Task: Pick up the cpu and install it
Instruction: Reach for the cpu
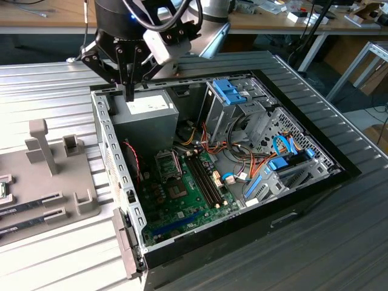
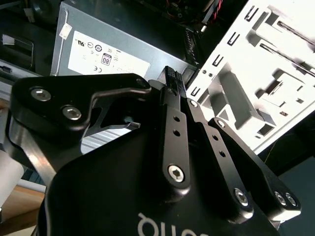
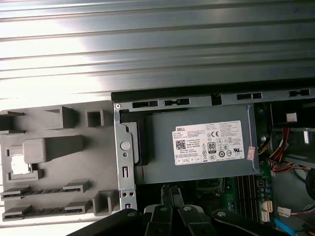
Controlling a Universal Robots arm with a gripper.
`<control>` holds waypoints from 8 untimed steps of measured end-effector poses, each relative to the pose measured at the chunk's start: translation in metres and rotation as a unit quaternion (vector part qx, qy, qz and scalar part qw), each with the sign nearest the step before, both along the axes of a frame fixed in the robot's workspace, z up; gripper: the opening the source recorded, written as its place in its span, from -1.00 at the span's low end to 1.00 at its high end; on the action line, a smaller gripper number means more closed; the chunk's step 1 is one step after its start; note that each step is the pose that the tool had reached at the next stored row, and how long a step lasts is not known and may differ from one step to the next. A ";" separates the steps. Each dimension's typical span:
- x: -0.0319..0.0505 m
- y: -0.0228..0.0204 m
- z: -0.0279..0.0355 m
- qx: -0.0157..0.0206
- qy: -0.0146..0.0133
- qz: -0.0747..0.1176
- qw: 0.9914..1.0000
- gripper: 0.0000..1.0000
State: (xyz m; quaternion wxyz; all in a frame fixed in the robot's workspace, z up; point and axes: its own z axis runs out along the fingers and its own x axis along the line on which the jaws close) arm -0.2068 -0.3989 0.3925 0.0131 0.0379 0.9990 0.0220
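First wrist view — cpu (image 3: 17,166), pale square, in tray (image 3: 74,164).

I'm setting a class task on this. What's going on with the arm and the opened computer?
A robot arm's pincer hangs over the grey power-supply box in a corner of the open computer case. Its fingers are closed together and seem to be holding nothing. The cpu appears to lie in its pocket on the grey parts tray beside the case, so it is not yet picked up. The green motherboard lies exposed inside the case.
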 end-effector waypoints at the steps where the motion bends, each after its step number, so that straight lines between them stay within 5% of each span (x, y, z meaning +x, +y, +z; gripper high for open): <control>1: -0.0003 0.0000 0.0000 0.000 0.000 0.000 1.000 -0.79; 8: -0.0028 0.0000 -0.0001 0.000 0.000 0.000 1.000 -0.79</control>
